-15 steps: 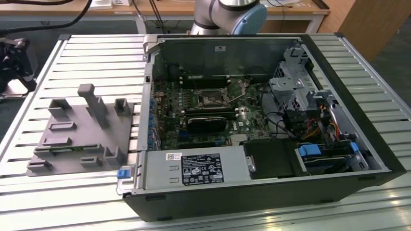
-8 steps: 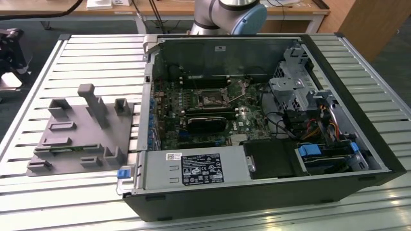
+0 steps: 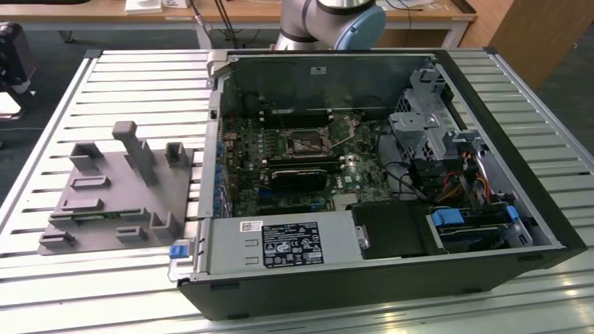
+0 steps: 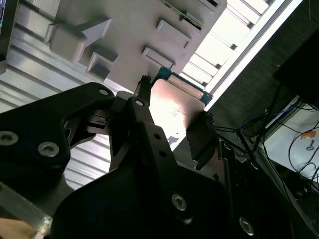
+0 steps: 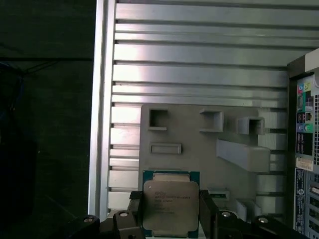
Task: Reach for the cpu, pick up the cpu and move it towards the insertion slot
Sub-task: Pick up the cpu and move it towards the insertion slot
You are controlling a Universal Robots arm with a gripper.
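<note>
Clamping my gripper (image 5: 171, 213) on the cpu (image 5: 171, 201), fingers (image 5: 207, 211) pressing its opposite edges, I am picking it up at the fixture (image 5: 199, 149); it is already lifted. The slot (image 3: 304, 142) is lying at two o'clock from the fixture in the exterior view, so carrying is calling for a level hold.

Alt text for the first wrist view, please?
The gripper holds the cpu between its fingers, metal top facing the camera. Behind it a grey fixture lies on a slatted metal table, with a computer case beside the fixture.
</note>
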